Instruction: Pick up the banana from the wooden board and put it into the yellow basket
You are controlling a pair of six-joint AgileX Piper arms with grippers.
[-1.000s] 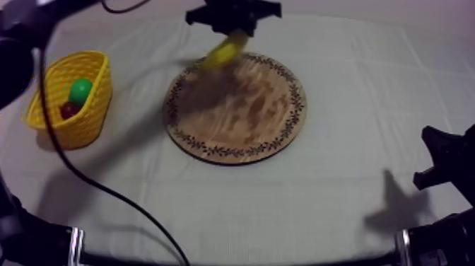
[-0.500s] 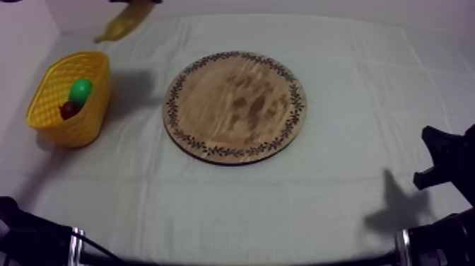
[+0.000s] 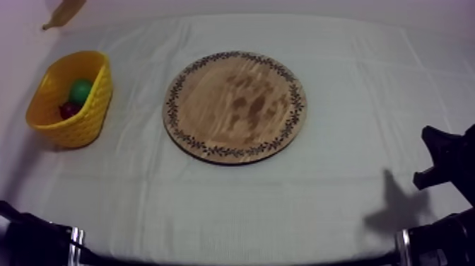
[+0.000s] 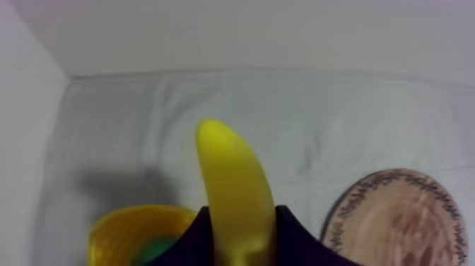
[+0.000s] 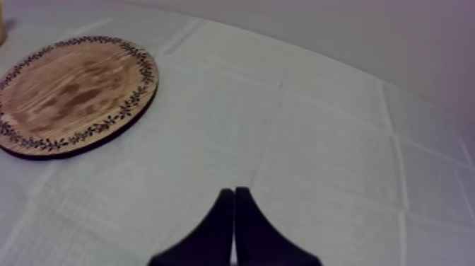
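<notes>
Transport is the step in hand, as I judge it. The banana [image 3: 63,13] is off the wooden board [image 3: 235,106] and hangs in the air beyond the yellow basket [image 3: 81,124], near the far left corner of the tabletop [image 3: 339,198]. In the left wrist view the left jaws are closed on the banana, one black finger at each side, and its tip points away from them; the basket rim lies just under them. The right jaws lie together as a narrow wedge and hold nothing, low over the cloth and well apart from the board.

The next move probably calls for bringing the banana over the basket opening, lowering it and only then opening the jaws. A green fruit [image 3: 80,90] and a small red fruit [image 3: 68,110] lie inside, so the room is limited.

The banana looks smooth and a little glossy, curved, with a blunt tip. The basket is oval, with lattice walls like woven plastic. The board is flat and round, with dark grain patches and a leaf pattern on the rim. The cloth shows fold lines.
</notes>
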